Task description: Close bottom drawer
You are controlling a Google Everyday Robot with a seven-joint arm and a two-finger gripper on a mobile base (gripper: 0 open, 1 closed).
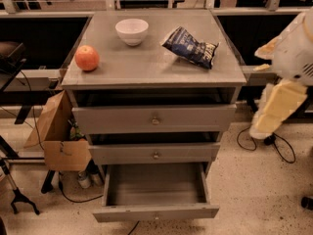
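At the cabinet's point(156, 70) foot, the bottom drawer point(155, 186) stands pulled well out, inside plain grey. Middle drawer point(155, 154) and top drawer point(155, 119) sit slightly out. On top: apple point(87, 58), white bowl point(132, 31), blue chip bag point(190, 47). The gripper point(261, 126) hangs right of the cabinet, well apart from the drawer; open. Cardboard box point(58, 136) on the left.

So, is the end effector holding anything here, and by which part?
Nothing, as far as shows: the end effector hangs right of the cabinet, apart from the open bottom drawer.
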